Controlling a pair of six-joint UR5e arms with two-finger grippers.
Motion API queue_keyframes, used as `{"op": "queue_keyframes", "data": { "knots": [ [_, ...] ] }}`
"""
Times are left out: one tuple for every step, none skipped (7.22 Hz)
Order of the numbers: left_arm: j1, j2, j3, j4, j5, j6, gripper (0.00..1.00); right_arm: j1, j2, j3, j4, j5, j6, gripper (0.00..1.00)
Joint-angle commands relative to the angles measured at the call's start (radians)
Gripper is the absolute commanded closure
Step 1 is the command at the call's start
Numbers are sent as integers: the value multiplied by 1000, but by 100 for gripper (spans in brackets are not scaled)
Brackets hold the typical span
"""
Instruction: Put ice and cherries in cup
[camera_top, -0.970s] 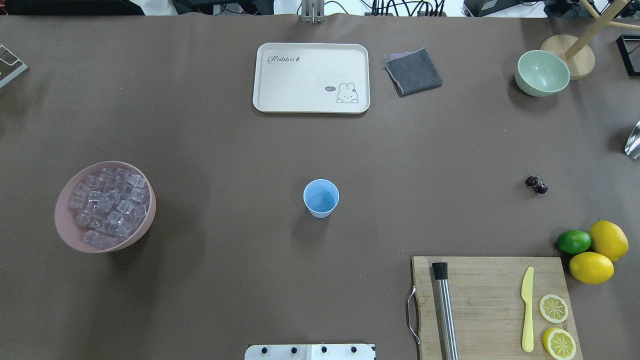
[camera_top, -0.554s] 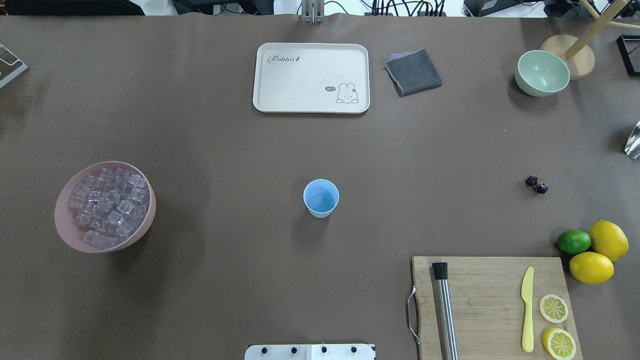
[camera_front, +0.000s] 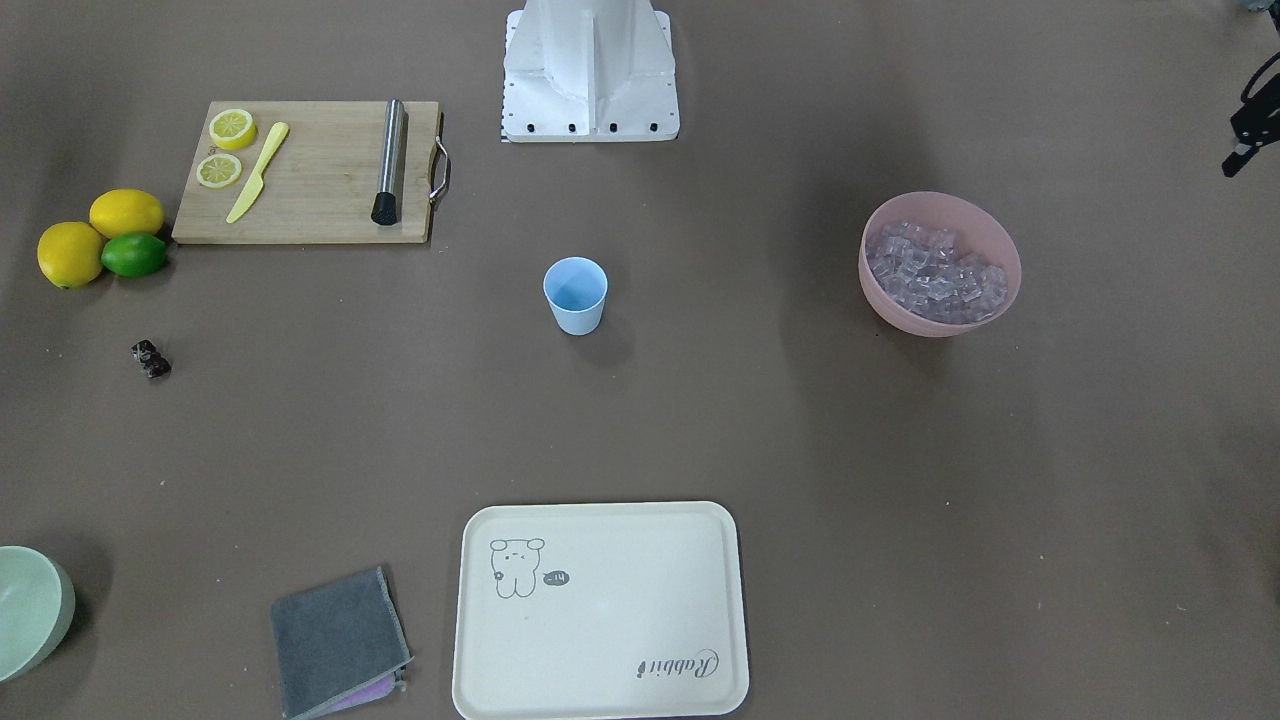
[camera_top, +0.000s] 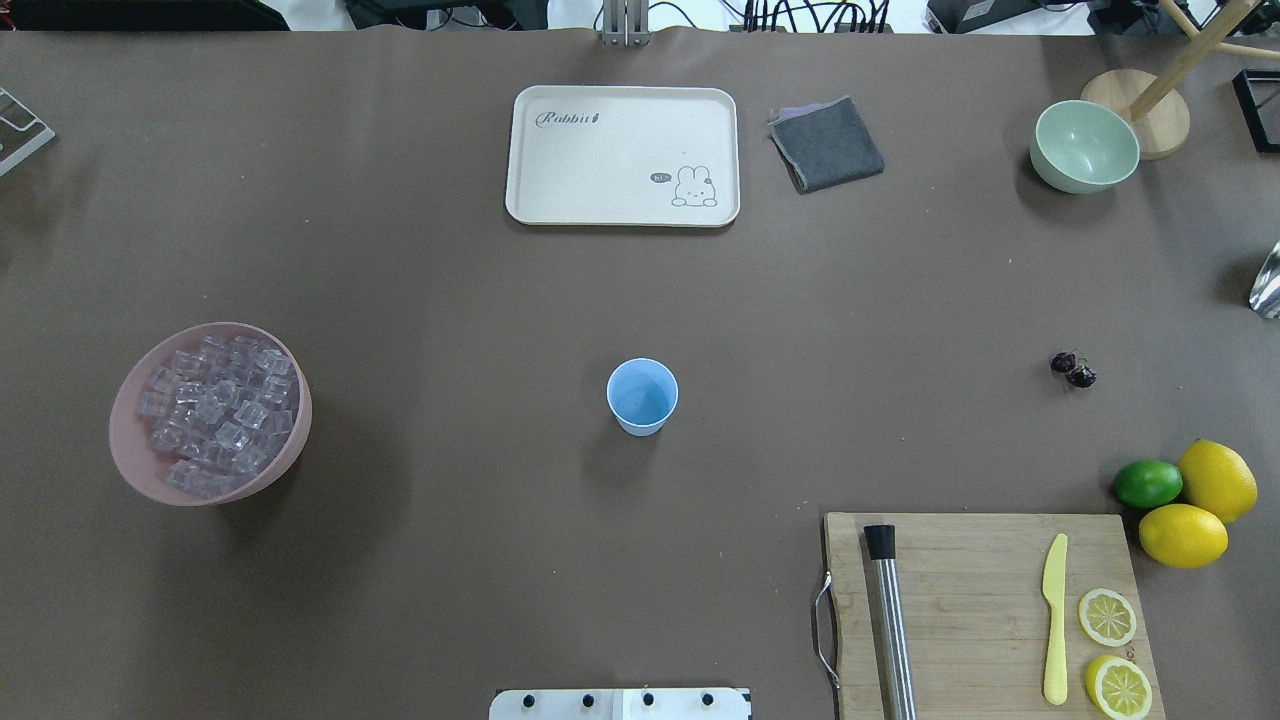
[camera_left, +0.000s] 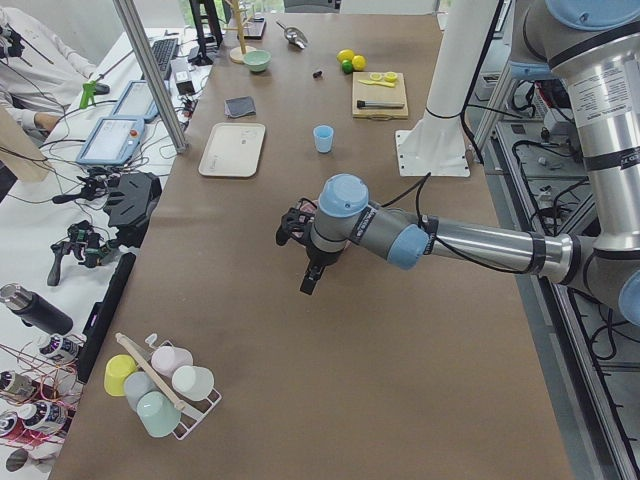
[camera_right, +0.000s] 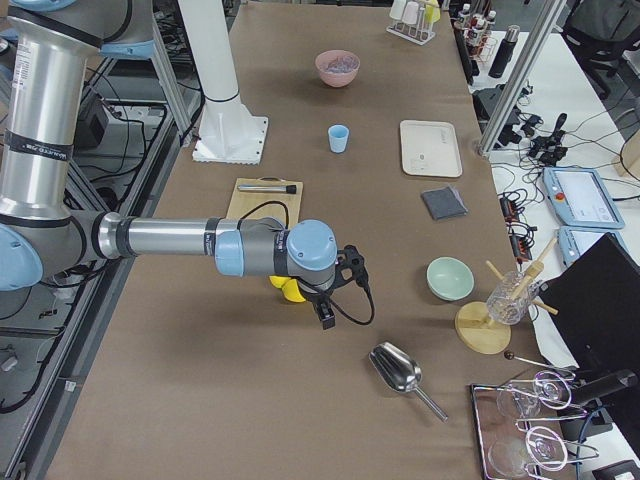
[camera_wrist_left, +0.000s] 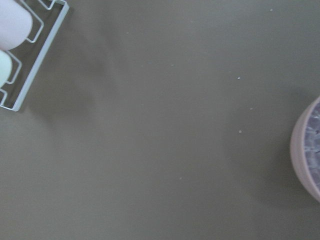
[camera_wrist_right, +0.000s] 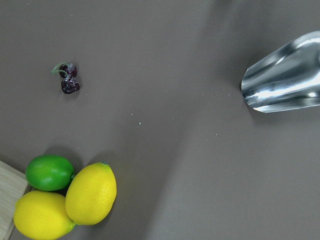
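The cup (camera_top: 642, 396) stands upright near the middle of the bench (camera_top: 450, 300), well apart from everything else. The ice (camera_top: 215, 415) lies heaped in a pink bowl (camera_top: 135, 470) far off toward the robot's left. The cherries (camera_top: 1073, 369) lie on the bare bench toward its right, near a lime (camera_top: 1147, 483) and two lemons (camera_top: 1215, 480) that touch one another beside a cutting board (camera_top: 970, 600).

The left fingers (camera_left: 308, 283) hang above the bench with nothing visible between them. The left wrist view catches the bowl's edge and a corner of the cup rack. Whether they are spread or pressed together I cannot tell.

The right fingers (camera_right: 326, 320) hang over the far right end, above the fruit and near a metal scoop (camera_wrist_right: 285, 75). Their state cannot be told either.
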Motion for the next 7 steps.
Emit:
{"op": "queue_keyframes", "data": {
  "knots": [
    [140, -14, -3, -96, 70, -101, 3, -2, -4, -2, 6, 30, 7, 0],
    [189, -17, -3, -121, 115, -111, 3, -2, -4, -4, 6, 30, 8, 0],
    [244, -39, -6, -132, 159, -156, 6, -2, -4, -5, 6, 30, 8, 0],
    [316, -60, -20, -132, 228, -218, 9, -2, -4, -7, 6, 30, 8, 0],
    [385, -62, -27, -132, 294, -254, 14, -2, -4, -7, 6, 30, 8, 0],
    [410, -71, -30, -135, 299, -277, 21, -2, -4, -7, 6, 30, 7, 0],
    [433, -79, -29, -135, 302, -279, 32, -2, -6, -7, 6, 30, 7, 0]
  ]
}}
